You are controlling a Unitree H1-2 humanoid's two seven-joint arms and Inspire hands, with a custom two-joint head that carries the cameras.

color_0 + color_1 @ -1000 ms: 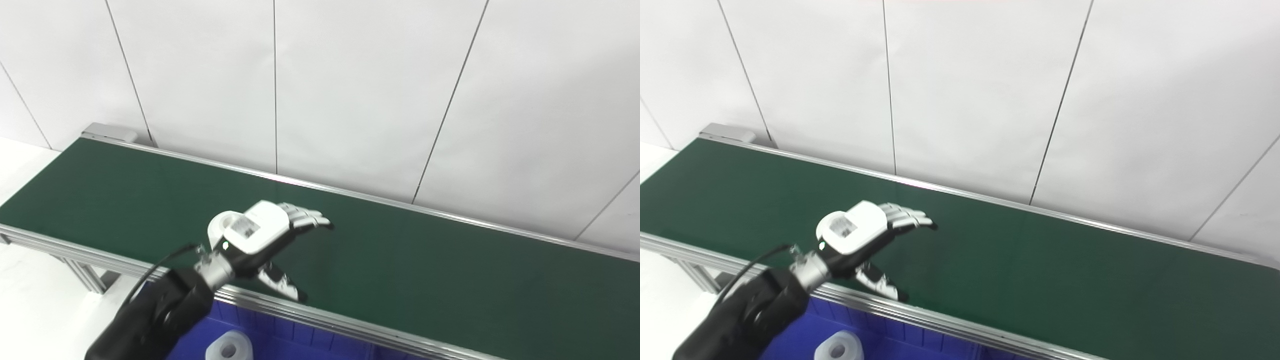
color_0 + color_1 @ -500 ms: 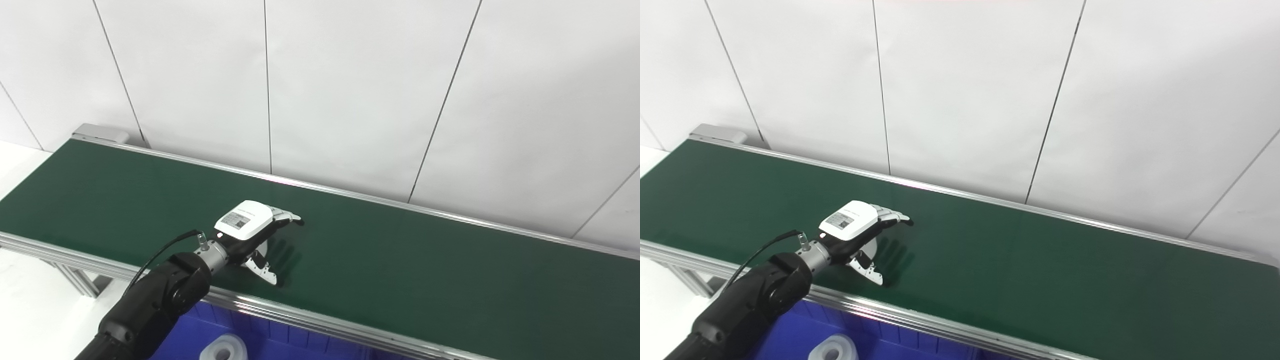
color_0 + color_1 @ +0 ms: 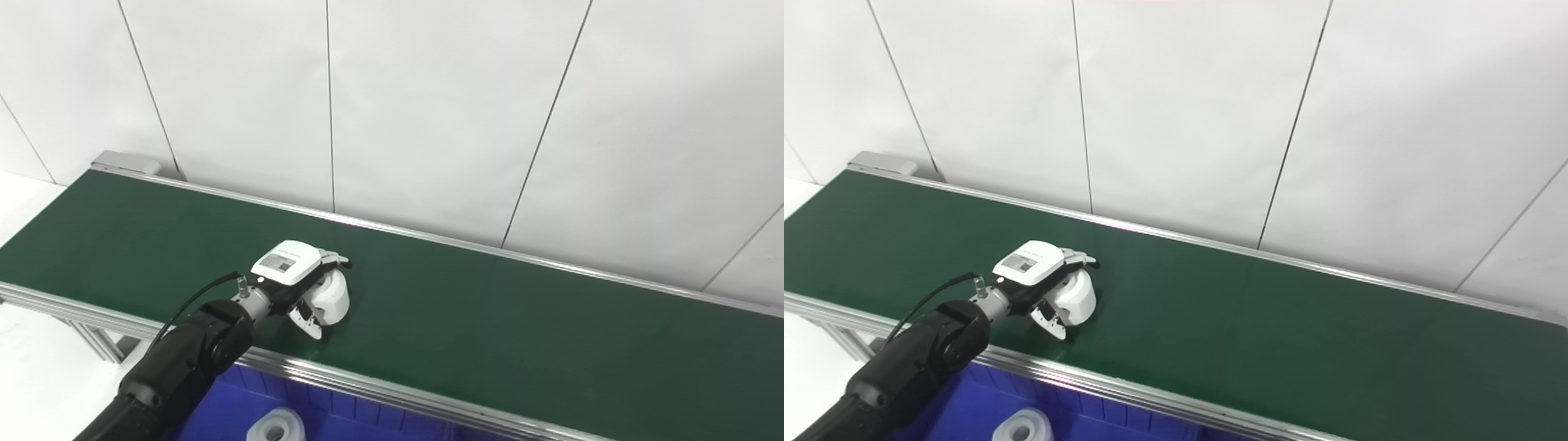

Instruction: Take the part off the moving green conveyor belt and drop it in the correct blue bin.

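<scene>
A white, rounded part (image 3: 331, 296) lies on the green conveyor belt (image 3: 520, 331) near its front rail. My left hand (image 3: 300, 282) reaches over the rail from the lower left and is still partly open around the part: its fingers (image 3: 335, 260) curl over the far side and the thumb (image 3: 308, 321) is by the near side. The same pose shows in the right eye view, with the part (image 3: 1077, 299) inside my still-open left hand (image 3: 1041, 275). The part still rests on the belt. My right hand is out of view.
A blue bin (image 3: 245, 398) stands below the belt's front rail (image 3: 398, 395) at the bottom left, with a white roll-shaped part (image 3: 275, 427) inside it. A white panelled wall rises behind the belt. The belt's left end plate (image 3: 125, 162) is at the far left.
My left hand came down onto the belt, drew back a little to the left and opened slightly. A white part now shows between fingers and thumb. The camera shifted slightly.
</scene>
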